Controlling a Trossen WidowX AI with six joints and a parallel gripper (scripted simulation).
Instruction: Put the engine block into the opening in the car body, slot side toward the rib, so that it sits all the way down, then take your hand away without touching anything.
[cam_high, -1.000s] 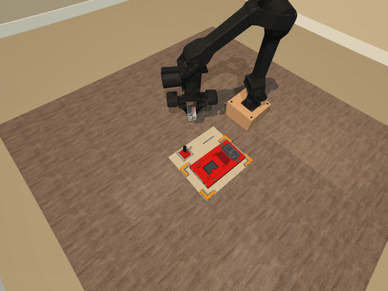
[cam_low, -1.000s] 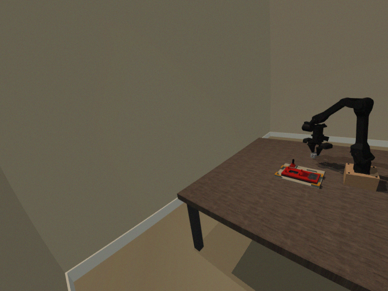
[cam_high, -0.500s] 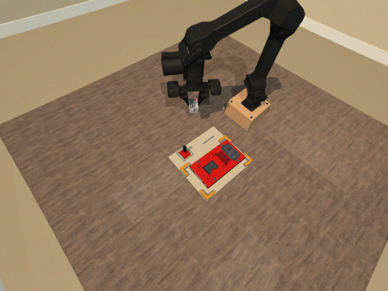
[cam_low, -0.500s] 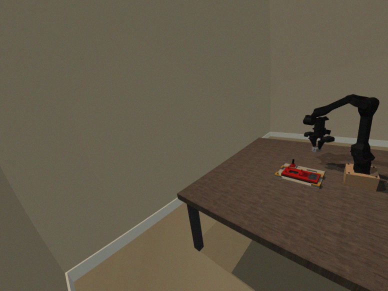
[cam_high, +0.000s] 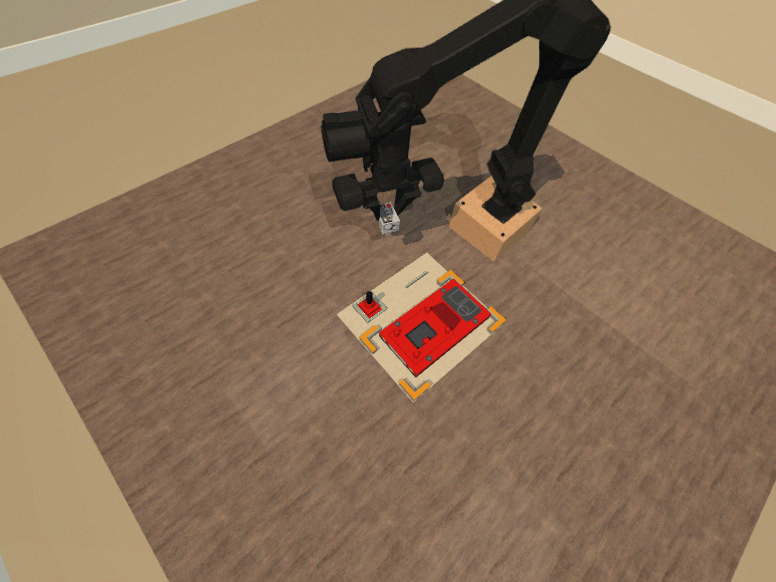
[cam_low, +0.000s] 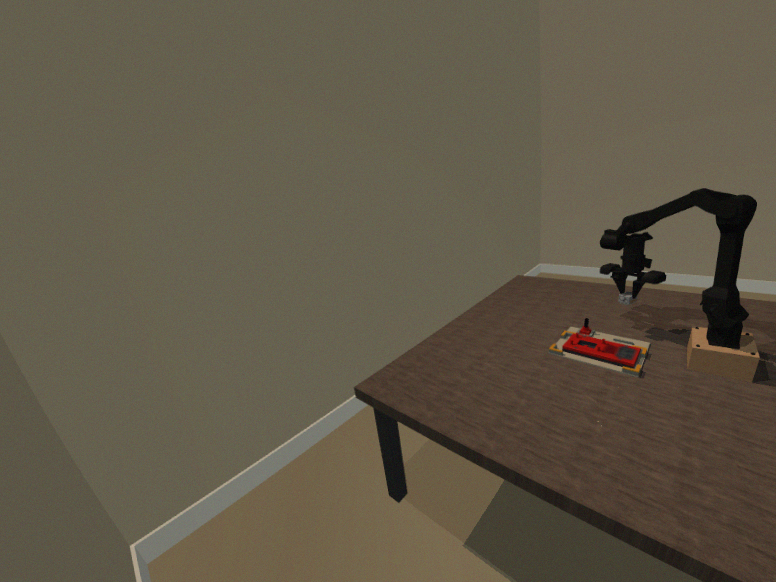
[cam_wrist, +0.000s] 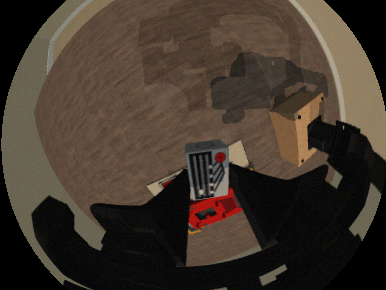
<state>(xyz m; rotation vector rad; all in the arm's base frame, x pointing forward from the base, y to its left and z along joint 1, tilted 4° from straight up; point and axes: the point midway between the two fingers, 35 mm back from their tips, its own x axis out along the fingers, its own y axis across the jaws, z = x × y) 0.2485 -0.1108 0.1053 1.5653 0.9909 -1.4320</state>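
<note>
My gripper points down, shut on the grey engine block. The block hangs above the table, behind the board. Its top shows dark stripes and a red round spot in the wrist view. Its slot side cannot be told. The red car body lies flat on the board, partly hidden behind the block and fingers in the wrist view. Its dark opening is empty, with a small red rib at one edge.
The cream board has orange corner brackets around the car. A red piece with an upright black stick stands on the board beside the car. The wooden arm base stands behind the board's right end.
</note>
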